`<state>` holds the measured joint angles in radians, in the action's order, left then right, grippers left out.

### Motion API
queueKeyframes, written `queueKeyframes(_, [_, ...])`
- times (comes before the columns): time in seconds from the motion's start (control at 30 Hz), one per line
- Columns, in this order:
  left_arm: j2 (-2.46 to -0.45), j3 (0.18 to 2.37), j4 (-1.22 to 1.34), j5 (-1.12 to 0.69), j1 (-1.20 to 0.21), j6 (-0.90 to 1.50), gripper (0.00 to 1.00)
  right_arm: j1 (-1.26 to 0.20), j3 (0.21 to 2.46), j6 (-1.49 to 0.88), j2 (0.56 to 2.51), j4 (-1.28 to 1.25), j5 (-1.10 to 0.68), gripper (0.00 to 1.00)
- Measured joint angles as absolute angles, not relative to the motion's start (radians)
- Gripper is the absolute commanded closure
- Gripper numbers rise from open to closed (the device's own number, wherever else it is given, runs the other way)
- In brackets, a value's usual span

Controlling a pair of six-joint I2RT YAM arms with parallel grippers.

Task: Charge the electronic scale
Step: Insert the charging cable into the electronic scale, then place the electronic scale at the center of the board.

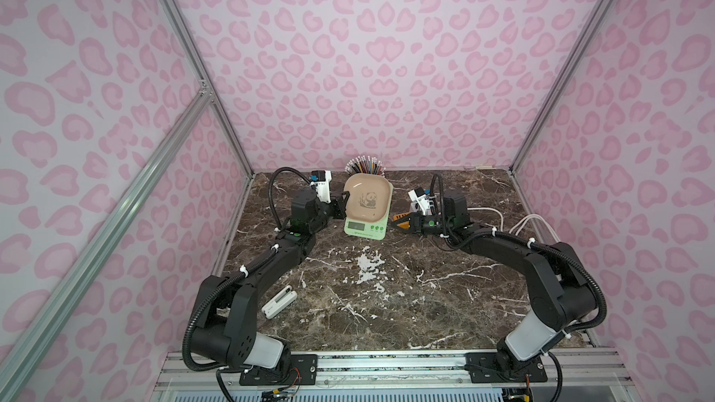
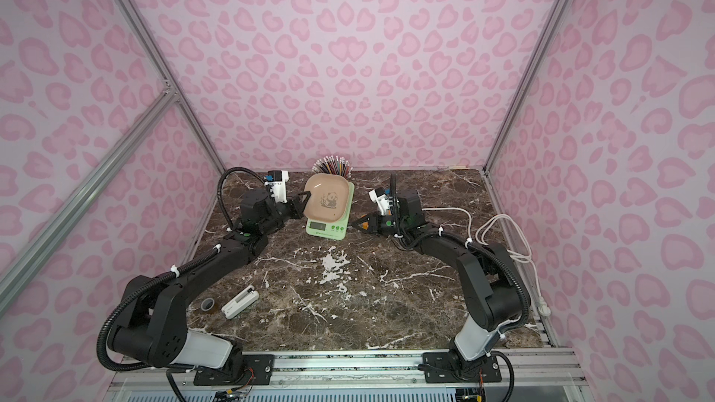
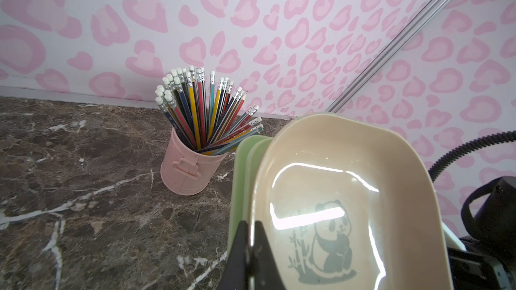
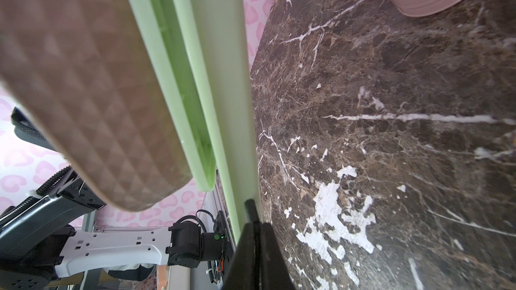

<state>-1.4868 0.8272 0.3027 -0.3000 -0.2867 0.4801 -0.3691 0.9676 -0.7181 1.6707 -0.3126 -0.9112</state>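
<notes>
Marble table (image 1: 387, 303) carries everything but the scale and tray, and at its near left lies a small white charger block (image 1: 279, 303). A grey tape roll (image 2: 207, 304) sits just beside it in a top view. Farther back, the left arm reaches toward the far middle. The left gripper (image 1: 345, 198) has its fingers (image 3: 241, 246) pinched together on the left rim of the beige tray (image 1: 367, 197). The left wrist view shows the rim caught between them, with the panda print close by.

The electronic scale (image 1: 365, 228) is held up over the far middle of the table in both top views, its grey display and green buttons facing the near side. The tray rests on top but sits shifted to the left, so the green platform shows along its right edge. Just behind the scale, against the far wall, a pink pencil cup (image 3: 192, 168) holds a fan of coloured pencils.

To the right of the scale, the right gripper (image 1: 395, 223) is raised at the scale's right side with its fingers drawn together. In the right wrist view a small dark tip pokes past them against the green body, though what it is cannot be told. White cables (image 1: 522, 226) trail over the far right of the table.
</notes>
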Motion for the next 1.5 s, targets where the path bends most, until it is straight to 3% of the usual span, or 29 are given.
queueKeyframes(0.23, [-1.492, 0.827, 0.303, -0.299, -0.290, 0.485, 0.96, -0.359, 0.968, -0.714, 1.643, -0.299, -0.885, 0.72])
queueKeyframes(0.77, [-1.496, 0.824, 0.243, -0.280, -0.309, 0.510, 0.96, -0.291, 0.975, -0.656, 1.547, -0.216, -0.828, 0.60])
queueKeyframes(1.13, [-1.438, 0.796, 0.065, -0.102, -0.429, 0.655, 0.96, -0.167, 1.007, -0.560, 1.454, -0.110, -0.729, 0.63])
queueKeyframes(1.5, [-1.465, 0.798, -0.038, 0.034, -0.518, 0.750, 0.96, -0.147, 1.013, -0.542, 1.454, -0.079, -0.727, 0.66])
